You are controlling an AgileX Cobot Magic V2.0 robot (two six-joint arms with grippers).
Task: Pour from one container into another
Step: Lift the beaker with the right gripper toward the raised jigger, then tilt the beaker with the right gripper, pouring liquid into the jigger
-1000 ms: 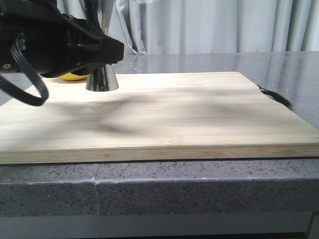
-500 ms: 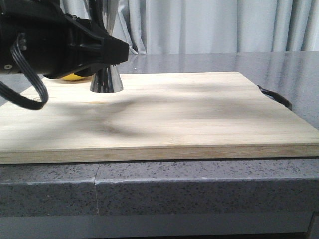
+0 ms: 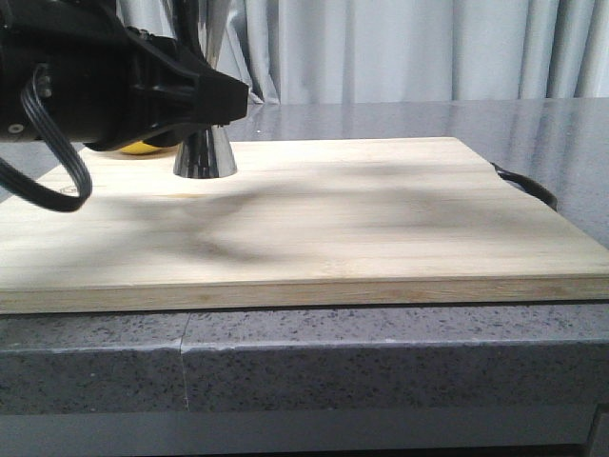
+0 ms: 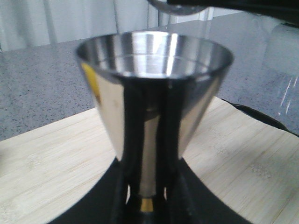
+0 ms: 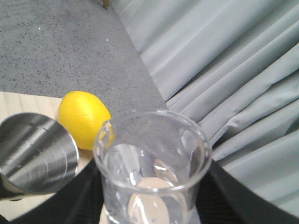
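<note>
- We see a wooden board (image 3: 314, 219) on a grey stone counter (image 3: 381, 367), curtains (image 3: 400, 48) behind.
- Our left gripper (image 3: 214, 105) clasps the jigger (image 3: 204, 157) standing on the board.
- Only our right wrist view shows the beaker (image 5: 152, 168) gripped, near the lemon (image 5: 84, 119).

Even, bright light; soft shadows on the board (image 3: 381, 209); blurred close-up jigger (image 4: 154, 88).

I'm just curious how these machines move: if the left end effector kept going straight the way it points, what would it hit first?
The steel jigger. It stands directly ahead of the left end effector, very close. Whether the fingers already touch it is unclear.
</note>
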